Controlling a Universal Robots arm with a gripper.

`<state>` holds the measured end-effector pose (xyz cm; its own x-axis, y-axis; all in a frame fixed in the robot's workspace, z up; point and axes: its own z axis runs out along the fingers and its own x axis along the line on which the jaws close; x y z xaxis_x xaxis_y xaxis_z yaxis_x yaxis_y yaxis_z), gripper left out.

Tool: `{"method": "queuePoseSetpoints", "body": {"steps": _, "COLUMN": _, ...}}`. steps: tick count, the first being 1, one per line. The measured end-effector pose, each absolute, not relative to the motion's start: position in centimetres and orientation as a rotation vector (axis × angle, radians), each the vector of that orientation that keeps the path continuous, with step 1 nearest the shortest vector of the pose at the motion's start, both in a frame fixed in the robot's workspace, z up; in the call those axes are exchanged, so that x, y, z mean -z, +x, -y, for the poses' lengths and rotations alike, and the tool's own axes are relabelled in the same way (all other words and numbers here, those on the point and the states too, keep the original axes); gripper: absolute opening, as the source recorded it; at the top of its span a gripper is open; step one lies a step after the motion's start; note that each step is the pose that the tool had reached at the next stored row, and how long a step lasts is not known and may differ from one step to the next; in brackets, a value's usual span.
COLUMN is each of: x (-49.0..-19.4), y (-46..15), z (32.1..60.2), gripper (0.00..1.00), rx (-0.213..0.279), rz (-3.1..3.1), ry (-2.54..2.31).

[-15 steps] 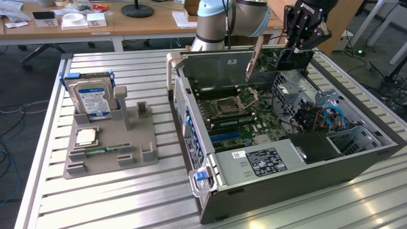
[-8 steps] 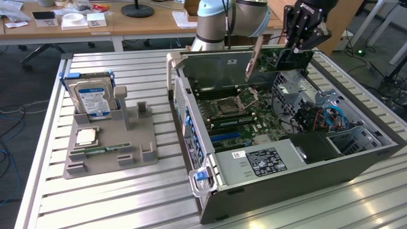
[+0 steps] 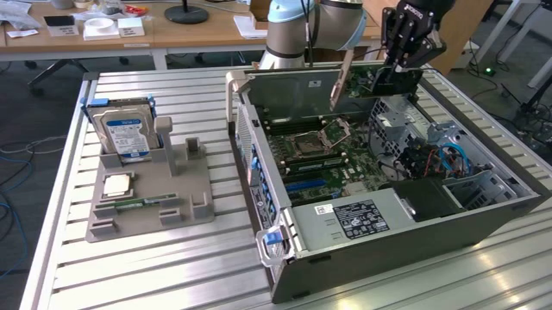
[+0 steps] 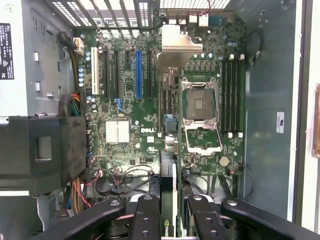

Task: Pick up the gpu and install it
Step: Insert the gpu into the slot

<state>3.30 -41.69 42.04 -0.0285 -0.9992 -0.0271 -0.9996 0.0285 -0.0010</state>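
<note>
My gripper hangs above the far end of the open computer case, shut on the gpu, a dark flat card lifted clear of the case. The wrist view has the gpu edge-on between the two black fingers, with my gripper looking straight down at the green motherboard. A blue expansion slot lies among the black slots on the board, and the card hangs apart from it.
On the exterior view's left, a grey holder carries a silver hard drive, a processor chip and a narrow memory strip. Inside the case are the power supply, an open processor socket and cable bundles.
</note>
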Motion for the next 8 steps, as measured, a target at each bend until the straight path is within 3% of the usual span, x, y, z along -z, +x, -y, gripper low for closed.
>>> {"method": "queuePoseSetpoints", "body": {"steps": 8, "x": -41.53, "y": 2.98, "z": 41.88, "gripper": 0.26, "rx": -0.028, "rz": -2.247, "ry": -2.166}}
